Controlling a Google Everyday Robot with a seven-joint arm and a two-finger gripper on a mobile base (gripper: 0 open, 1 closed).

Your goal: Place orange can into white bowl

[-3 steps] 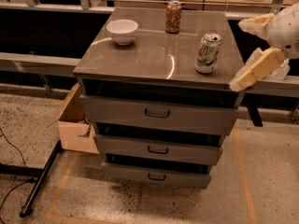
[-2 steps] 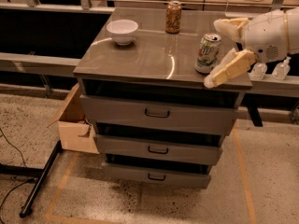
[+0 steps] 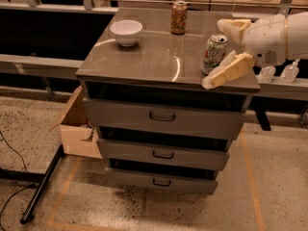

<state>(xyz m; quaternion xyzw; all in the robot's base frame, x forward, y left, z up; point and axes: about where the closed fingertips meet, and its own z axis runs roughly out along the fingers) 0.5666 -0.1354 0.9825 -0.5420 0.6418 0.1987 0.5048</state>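
The orange can [image 3: 179, 17] stands upright at the far edge of the grey cabinet top [image 3: 159, 57]. The white bowl [image 3: 126, 32] sits empty at the far left of the top, about a bowl's width left of the can. My gripper [image 3: 215, 54] comes in from the right at the cabinet's right side, well short of the orange can. It is open and empty, with one cream finger [image 3: 230, 25] above and one finger [image 3: 226, 72] below, on either side of a white-and-green soda can [image 3: 214, 53].
The cabinet has three drawers [image 3: 162, 117] with dark handles, slightly pulled out. An open cardboard box [image 3: 77, 126] sits on the floor at its left, beside a black stand leg [image 3: 41, 186]. Dark benches run behind, with two small bottles [image 3: 279, 73] at the right.
My gripper has moved left from the right edge of the view until its fingers sit on either side of the white-and-green soda can. The cans and the bowl have not moved.
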